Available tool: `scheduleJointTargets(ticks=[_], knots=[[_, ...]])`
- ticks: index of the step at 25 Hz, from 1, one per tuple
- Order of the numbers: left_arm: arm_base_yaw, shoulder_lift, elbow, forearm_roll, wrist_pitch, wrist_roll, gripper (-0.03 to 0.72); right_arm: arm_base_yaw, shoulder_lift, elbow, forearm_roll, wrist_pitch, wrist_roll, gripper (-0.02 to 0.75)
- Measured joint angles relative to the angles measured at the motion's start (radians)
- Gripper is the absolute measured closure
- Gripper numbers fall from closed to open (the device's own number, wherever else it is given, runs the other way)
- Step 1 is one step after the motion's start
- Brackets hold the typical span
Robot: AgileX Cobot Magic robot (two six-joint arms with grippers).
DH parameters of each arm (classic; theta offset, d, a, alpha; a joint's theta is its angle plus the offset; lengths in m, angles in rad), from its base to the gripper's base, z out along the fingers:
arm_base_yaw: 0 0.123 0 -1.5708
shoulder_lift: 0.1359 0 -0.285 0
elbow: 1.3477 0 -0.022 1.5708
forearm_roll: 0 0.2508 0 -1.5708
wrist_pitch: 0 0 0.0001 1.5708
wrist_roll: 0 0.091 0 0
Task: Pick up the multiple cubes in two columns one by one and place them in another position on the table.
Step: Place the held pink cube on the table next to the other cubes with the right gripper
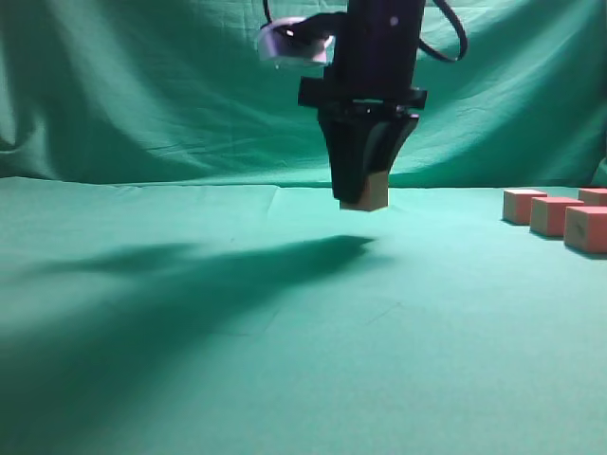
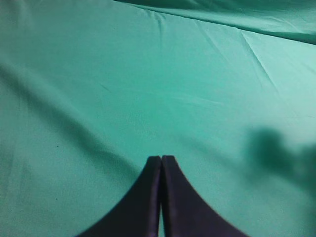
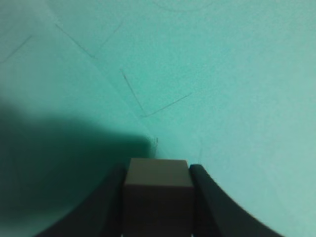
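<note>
One cube (image 1: pixel 365 196) hangs above the table (image 1: pixel 190 360), pinched between the dark fingers of the right gripper (image 1: pixel 364 194) near the middle of the exterior view. Its lower part shows pale tan below the fingertips, and it is clear of the cloth, with a long dark shadow lying on the green surface beneath and to the left. In the right wrist view the same cube (image 3: pixel 158 195) sits squarely between the two fingers (image 3: pixel 210 197), which press against its left and right faces, so the jaws are clamped on it. Faint crease lines cross the cloth below.

At the far right of the exterior view, more cubes (image 1: pixel 555 215) rest on the table in a close group, pinkish-red with paler tops, well apart from the held one.

The left gripper (image 2: pixel 161 163) hovers over bare green cloth, its two dark fingers pressed together with nothing between them.
</note>
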Motion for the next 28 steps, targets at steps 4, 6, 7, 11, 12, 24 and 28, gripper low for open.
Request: scheduleJointTargets(ticks=[4, 6, 7, 11, 12, 24, 28], knots=[[0.000, 0.000, 0.000, 0.000, 0.000, 0.000, 0.688, 0.000, 0.029, -0.002, -0.010, -0.005, -0.017, 0.462], [0.000, 0.000, 0.000, 0.000, 0.000, 0.000, 0.688, 0.000, 0.040, -0.002, -0.023, -0.013, -0.024, 0.462], [0.000, 0.000, 0.000, 0.000, 0.000, 0.000, 0.688, 0.000, 0.043, -0.002, -0.030, -0.015, -0.026, 0.462], [0.000, 0.000, 0.000, 0.000, 0.000, 0.000, 0.688, 0.002, 0.047, -0.002, -0.043, -0.019, -0.021, 0.462], [0.000, 0.000, 0.000, 0.000, 0.000, 0.000, 0.688, 0.002, 0.047, -0.002, -0.043, -0.021, -0.010, 0.462], [0.000, 0.000, 0.000, 0.000, 0.000, 0.000, 0.688, 0.002, 0.056, -0.004, -0.049, -0.041, 0.084, 0.462], [0.000, 0.000, 0.000, 0.000, 0.000, 0.000, 0.688, 0.002, 0.058, -0.007, -0.051, -0.039, 0.096, 0.462]])
